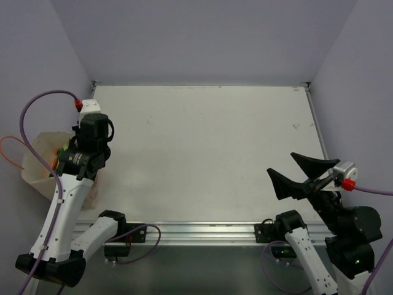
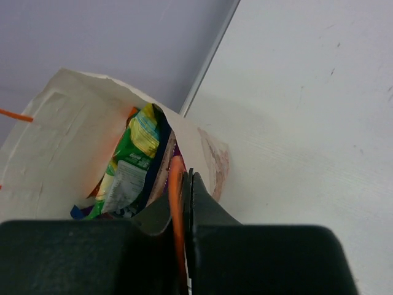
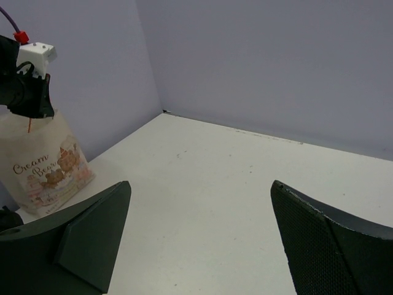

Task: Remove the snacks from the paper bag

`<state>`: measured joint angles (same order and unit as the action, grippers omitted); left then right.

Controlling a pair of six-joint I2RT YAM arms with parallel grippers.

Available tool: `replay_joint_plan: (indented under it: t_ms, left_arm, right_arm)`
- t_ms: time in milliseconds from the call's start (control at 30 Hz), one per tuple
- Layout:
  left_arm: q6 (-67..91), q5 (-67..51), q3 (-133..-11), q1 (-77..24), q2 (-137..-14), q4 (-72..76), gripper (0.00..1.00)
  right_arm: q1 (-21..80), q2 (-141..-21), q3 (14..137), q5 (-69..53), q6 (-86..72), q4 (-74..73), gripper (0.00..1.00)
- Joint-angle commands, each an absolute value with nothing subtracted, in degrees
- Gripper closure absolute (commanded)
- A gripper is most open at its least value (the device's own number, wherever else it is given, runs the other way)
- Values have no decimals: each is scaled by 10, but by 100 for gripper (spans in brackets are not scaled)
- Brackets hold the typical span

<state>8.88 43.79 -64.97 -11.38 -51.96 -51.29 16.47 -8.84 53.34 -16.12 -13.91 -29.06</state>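
Left hand [image 2: 188, 179], seemingly on bag handle [image 2: 176, 200]

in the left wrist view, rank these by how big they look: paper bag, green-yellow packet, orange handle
1. paper bag
2. green-yellow packet
3. orange handle, a thin strip even though it is nearest the camera

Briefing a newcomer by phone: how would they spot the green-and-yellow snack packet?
At the left edge of the white table stands the beige paper bag, its orange handle pinched by the left gripper. In its open mouth, the green-and-yellow packet stands on end, the only one showing a white printed panel, beside dark blue and purple edges.
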Motion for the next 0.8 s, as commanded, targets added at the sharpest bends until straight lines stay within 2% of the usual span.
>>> replay_joint_plan:
  t_ms: [0,133,333,567,767]
  left_arm:
    - [76,392,-717,-110,-521,-474,100]
    - [64,348,-773,-111,-543,-484,100]
    - [55,284,-794,-111,-584,-474,100]
    - [76,159,-845,-115,-646,-441,100]
    - [97,161,-925,-217,-726,-425,100]
  right_arm:
    - [167,-82,532,-170,-138,-273,1]
    - [167,-81,531,-171,-139,-273,1]
    - [167,-77,533,-164,-136,-276,1]
    - [167,-74,536,-156,-131,-280,1]
    - [167,-72,541,-149,-127,-285,1]
